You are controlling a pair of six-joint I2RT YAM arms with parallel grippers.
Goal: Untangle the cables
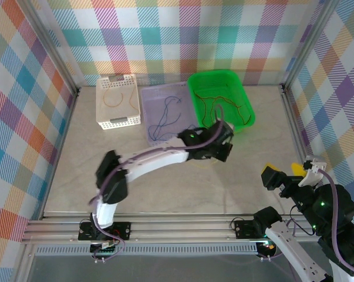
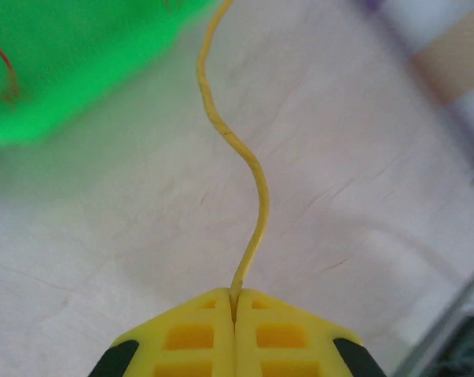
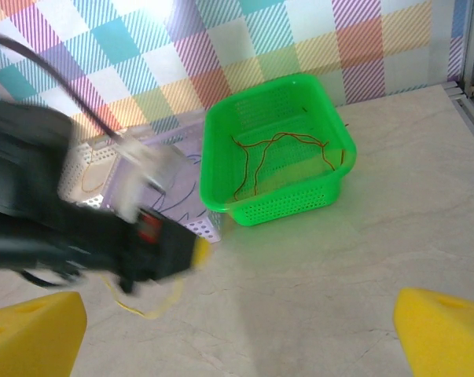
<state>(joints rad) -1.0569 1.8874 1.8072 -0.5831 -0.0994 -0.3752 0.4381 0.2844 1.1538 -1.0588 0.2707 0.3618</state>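
Observation:
My left gripper [image 1: 221, 147] hangs over the table just in front of the green basket [image 1: 212, 74], shut on the end of a thin yellow cable [image 2: 256, 196]. In the left wrist view the cable runs from the closed yellow tips [image 2: 235, 302] up towards the basket [image 2: 71, 63]. From the right wrist, that gripper [image 3: 196, 250] is blurred and the yellow cable [image 3: 146, 310] loops under it onto the table. A red-orange cable [image 3: 280, 141] lies in the green basket, and a blue-grey one [image 1: 165, 114] in the lilac basket [image 1: 153, 91]. My right gripper [image 1: 284, 171] stands open at the near right, nothing between its fingers.
A white basket [image 1: 118, 121] at the back left holds a thin yellowish loop [image 1: 119, 97]. The three baskets stand in a row along the back wall. Metal frame rails border the table on the sides and near edge.

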